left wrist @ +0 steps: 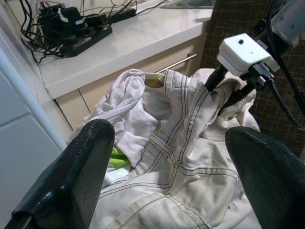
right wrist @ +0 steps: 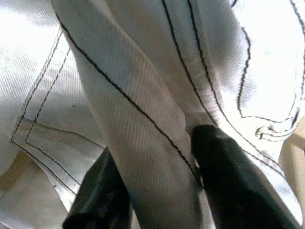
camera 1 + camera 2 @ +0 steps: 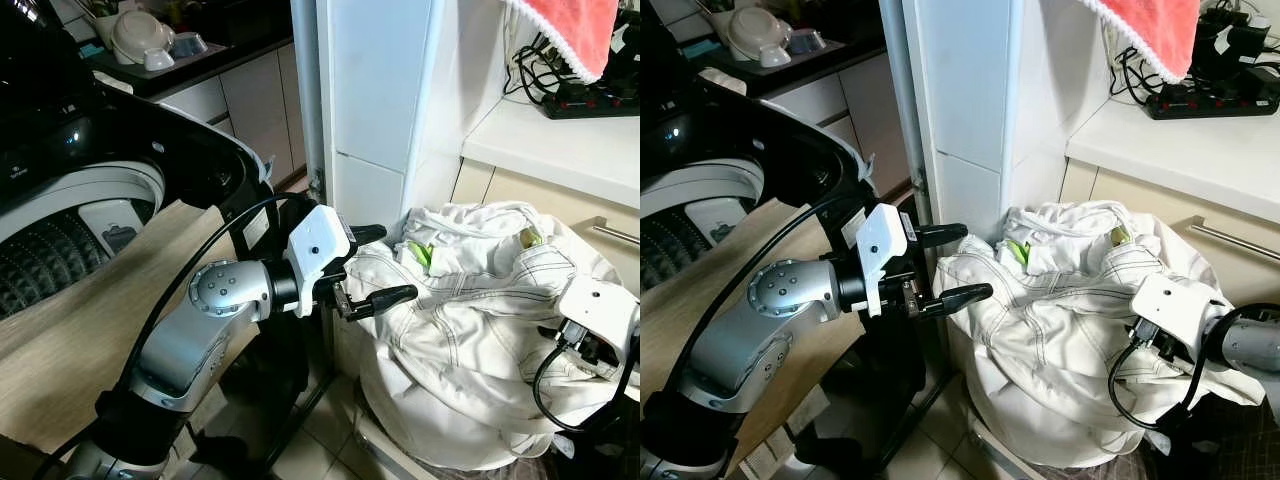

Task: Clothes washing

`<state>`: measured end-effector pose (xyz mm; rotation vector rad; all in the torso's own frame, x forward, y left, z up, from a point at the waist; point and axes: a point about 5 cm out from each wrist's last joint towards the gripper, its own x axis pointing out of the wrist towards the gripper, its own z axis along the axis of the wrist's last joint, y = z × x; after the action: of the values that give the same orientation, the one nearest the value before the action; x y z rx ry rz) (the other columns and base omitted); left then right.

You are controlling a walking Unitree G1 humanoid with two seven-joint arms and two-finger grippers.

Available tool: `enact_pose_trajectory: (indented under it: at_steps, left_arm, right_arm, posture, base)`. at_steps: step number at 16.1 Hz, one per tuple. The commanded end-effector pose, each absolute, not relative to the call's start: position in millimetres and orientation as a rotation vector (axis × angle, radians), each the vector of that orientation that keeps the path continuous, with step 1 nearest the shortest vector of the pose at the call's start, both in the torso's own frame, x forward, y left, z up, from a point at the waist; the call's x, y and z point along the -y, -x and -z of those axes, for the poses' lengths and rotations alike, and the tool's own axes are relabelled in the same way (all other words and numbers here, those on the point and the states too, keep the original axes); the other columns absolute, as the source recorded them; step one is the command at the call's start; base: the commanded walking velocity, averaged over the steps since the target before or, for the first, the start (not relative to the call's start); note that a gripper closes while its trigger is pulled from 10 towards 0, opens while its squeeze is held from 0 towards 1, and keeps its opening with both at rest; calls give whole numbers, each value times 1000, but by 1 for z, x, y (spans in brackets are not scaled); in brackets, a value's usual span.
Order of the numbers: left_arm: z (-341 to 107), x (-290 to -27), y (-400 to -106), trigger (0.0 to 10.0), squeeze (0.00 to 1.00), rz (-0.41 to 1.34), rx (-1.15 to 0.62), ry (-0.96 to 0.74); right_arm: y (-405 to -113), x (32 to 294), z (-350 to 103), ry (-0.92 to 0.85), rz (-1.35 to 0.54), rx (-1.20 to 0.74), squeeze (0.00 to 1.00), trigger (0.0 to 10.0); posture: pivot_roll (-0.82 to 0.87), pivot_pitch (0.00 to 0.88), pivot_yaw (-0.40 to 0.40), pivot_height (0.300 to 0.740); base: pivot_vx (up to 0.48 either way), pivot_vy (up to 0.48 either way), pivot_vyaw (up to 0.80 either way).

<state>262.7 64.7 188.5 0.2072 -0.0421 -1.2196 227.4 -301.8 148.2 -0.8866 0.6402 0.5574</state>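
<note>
White stitched garment [image 3: 470,320] heaped right of washer [image 3: 90,215]. Right gripper [image 2: 157,183] pinching a fold; left gripper [image 3: 372,268] wide open, empty, at pile's left edge. Fabric soft, floppy, prob. bulky; grab seams.

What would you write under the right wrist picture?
Right gripper pinching a fold of the white clothes with dark stitching.
</note>
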Motion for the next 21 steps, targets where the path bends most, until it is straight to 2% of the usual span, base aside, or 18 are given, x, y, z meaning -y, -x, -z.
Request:
enact_pose_trajectory:
  at_steps: [1,8,9,12,15,17,20,21]
  left_arm:
    - [-189,-67,-261,10000,0,1217,34,-230]
    - [-185,-67,-258,10000,0,1240,7,-240]
    - [-185,-68,-258,10000,0,1241,4,-241]
    - [-186,-69,-260,10000,0,1235,8,-247]
    - [-190,-69,-263,10000,0,1217,35,-250]
    - [-203,-66,-273,10000,0,1138,124,-223]
    - [-238,-59,-286,10000,0,1053,258,-89]
    - [-253,-55,-287,10000,1000,1063,294,-15]
  right_arm:
    - [-230,298,-154,856,-580,-603,0,0]
    - [-230,297,-154,803,-607,-589,0,0]
    - [-231,295,-159,745,-603,-552,0,0]
    - [-238,291,-182,615,-573,-416,0,0]
    - [-256,296,-231,485,-432,-129,0,0]
    - [-267,299,-274,343,-332,126,0,0]
    - [-263,282,-285,262,-474,179,0,0]
    - [-262,275,-285,250,-527,177,0,0]
  posture:
    - [-129,0,73,740]
    - [-129,0,73,740]
    - [-130,0,75,740]
    - [-131,0,79,740]
    - [-135,0,82,740]
    - [-140,0,82,740]
    - [-141,0,76,740]
    - [-141,0,74,740]
  base:
    - [0,0,0]
    - [0,0,0]
    - [0,0,0]
    - [0,0,0]
    - [0,0,0]
    - [0,0,0]
    - [0,0,0]
    - [0,0,0]
